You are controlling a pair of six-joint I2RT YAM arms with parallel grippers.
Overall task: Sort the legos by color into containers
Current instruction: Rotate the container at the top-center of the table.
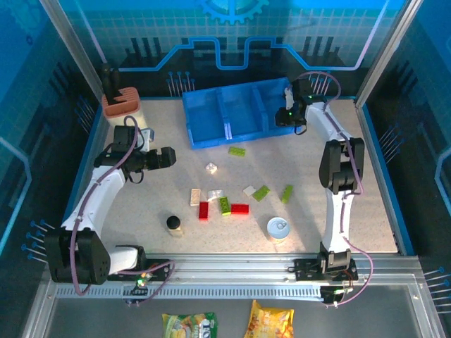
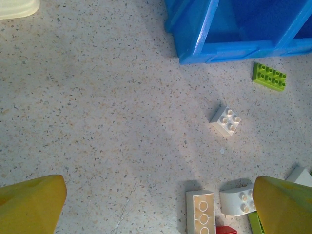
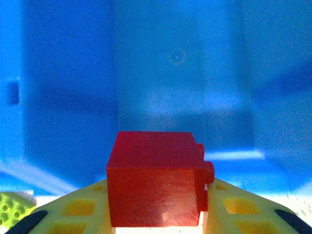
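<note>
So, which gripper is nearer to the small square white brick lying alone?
Left. The left gripper is just left of the white brick; the right gripper, holding a red brick, is farther off, over the blue bin's right compartment.

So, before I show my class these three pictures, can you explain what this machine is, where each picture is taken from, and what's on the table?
These are two robot arms bolted at the near edge of a table. The wide picture comes from a fixed camera above and behind them. The other two come from a camera on each wrist. The left gripper hovers open over the table, and its yellow fingers frame its wrist view. The right gripper is at the right end of the blue tray, shut on a red brick. Loose bricks in red, green and white lie mid-table, along with a tin can, a black-capped bottle and a tan holder.
</note>
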